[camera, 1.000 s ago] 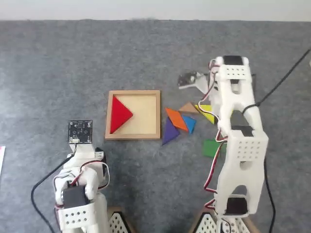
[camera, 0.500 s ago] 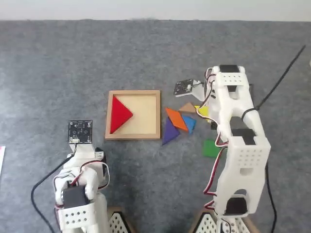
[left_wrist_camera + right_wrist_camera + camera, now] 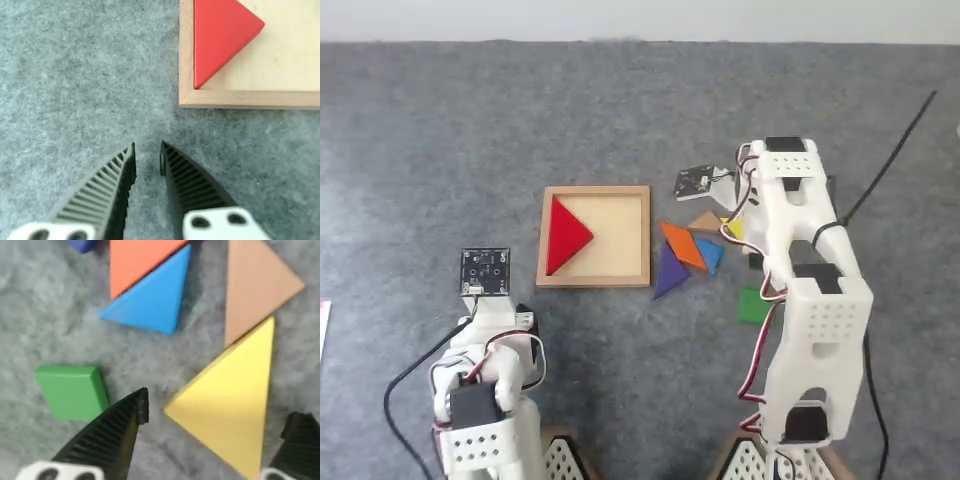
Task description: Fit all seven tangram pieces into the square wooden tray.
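Note:
The square wooden tray (image 3: 595, 195) holds a red triangle (image 3: 565, 235) against its left side. Right of it lie orange (image 3: 682, 245), blue (image 3: 711, 257), purple (image 3: 669, 271), tan (image 3: 706, 222), yellow (image 3: 736, 228) and green (image 3: 753, 305) pieces. My right gripper (image 3: 220, 417) is open and low over the carpet, its fingers on either side of the yellow triangle (image 3: 230, 400). The green square (image 3: 72, 390), blue triangle (image 3: 150, 300) and tan triangle (image 3: 252, 290) lie close by. My left gripper (image 3: 147, 150) rests slightly open and empty, just short of the tray's corner (image 3: 187, 97).
Grey carpet covers the whole table. The right arm's body (image 3: 810, 290) hangs over part of the yellow and green pieces. The left arm (image 3: 485, 380) sits folded at the near left, away from the pieces.
The right arm has swung slightly left and lowered over the yellow triangle, covering more of it. The left arm and all pieces have stayed put.

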{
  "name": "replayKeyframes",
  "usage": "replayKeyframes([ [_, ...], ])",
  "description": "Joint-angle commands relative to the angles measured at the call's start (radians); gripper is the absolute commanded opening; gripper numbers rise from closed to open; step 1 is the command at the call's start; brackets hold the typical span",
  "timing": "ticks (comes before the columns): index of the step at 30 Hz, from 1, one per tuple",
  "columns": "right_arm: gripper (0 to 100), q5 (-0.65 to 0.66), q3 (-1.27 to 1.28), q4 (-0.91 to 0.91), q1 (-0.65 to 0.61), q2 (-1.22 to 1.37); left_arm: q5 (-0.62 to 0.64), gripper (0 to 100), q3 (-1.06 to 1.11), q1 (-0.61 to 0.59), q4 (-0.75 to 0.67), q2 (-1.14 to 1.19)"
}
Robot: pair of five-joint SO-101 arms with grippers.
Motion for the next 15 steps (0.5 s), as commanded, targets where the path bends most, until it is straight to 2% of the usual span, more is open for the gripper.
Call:
replayKeyframes([
  [1,40.7,0.015,0.003,0.050,0.036,-0.097,0.000,8,-0.012,0.006,0.005,-0.020],
  [9,40.7,0.028,0.189,-0.114,0.001,-0.148,0.000,8,-0.012,0.006,0.005,-0.020],
  [15,40.7,0.000,0.218,-0.180,0.008,-0.145,0.000,8,-0.012,0.006,0.005,-0.020],
])
